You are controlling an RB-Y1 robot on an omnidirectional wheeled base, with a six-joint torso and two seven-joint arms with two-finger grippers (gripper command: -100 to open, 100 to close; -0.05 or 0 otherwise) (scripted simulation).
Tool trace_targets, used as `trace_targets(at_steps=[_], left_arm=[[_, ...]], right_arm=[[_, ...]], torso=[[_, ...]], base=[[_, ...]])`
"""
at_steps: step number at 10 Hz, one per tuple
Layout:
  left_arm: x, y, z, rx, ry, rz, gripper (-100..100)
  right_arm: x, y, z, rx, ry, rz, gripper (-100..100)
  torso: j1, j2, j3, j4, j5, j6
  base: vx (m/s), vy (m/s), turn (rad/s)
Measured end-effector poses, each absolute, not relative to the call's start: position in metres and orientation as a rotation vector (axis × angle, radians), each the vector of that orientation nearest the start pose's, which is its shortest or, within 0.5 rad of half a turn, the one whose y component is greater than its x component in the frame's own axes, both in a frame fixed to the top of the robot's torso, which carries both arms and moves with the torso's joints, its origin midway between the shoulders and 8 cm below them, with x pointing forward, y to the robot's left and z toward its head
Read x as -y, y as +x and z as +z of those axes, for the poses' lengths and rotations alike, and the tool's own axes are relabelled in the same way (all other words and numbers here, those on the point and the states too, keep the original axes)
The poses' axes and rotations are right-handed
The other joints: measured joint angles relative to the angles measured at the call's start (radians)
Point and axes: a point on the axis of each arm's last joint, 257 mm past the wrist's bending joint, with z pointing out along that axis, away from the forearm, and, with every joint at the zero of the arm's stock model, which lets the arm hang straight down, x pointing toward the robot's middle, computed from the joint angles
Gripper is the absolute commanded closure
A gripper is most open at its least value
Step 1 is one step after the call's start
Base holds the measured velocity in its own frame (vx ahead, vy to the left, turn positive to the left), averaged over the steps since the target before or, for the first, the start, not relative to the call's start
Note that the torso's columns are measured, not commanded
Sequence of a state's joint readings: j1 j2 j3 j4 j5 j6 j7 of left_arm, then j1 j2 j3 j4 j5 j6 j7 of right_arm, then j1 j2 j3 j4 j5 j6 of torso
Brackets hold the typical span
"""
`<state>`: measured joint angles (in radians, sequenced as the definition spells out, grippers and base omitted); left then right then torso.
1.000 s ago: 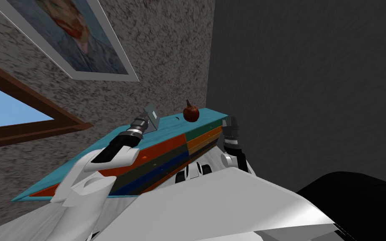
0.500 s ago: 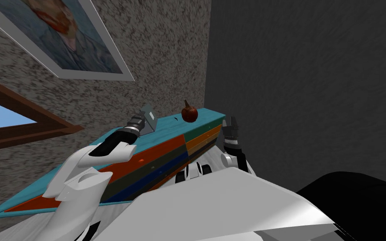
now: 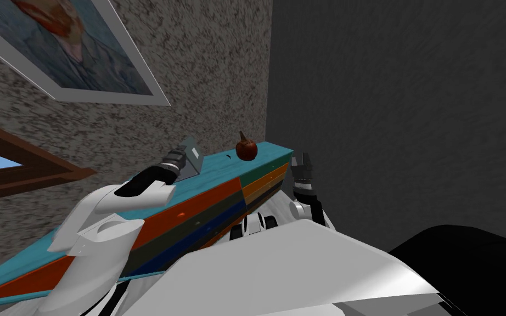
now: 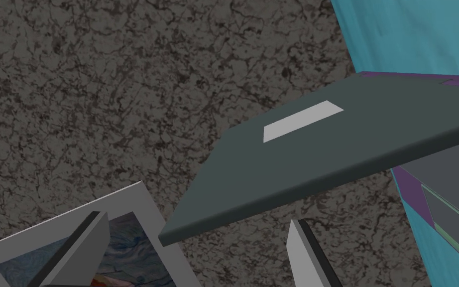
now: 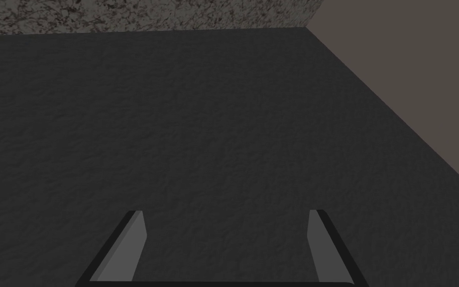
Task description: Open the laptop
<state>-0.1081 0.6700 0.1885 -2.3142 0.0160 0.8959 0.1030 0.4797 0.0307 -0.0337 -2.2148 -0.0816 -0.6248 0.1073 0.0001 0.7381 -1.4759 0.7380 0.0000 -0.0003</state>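
Laptop lid (image 4: 323,144) raised, edge just beyond wide left fingers (image 4: 88,249); right fingers (image 5: 323,244) wide.

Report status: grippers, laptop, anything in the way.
Left gripper open at the lid's edge, not clamping. Right gripper open, beside the dresser. Laptop partly open. Brown round thing sits apart, not blocking.
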Motion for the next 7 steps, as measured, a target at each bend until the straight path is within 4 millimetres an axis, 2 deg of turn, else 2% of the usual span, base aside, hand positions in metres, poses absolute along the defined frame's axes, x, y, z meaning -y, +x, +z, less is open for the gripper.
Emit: trace_targets(at_steps=[7], left_arm=[[-0.411, 0.497, 0.067, -1.225, -0.983, -0.569, -100]], right_arm=[[0.302, 0.331, 0.025, -0.502, 0.629, 1.234, 0]], torso=[[0.0, 0.0, 0.0, 0.0, 0.0, 0.0]], base=[[0.008, 0.004, -0.057]])
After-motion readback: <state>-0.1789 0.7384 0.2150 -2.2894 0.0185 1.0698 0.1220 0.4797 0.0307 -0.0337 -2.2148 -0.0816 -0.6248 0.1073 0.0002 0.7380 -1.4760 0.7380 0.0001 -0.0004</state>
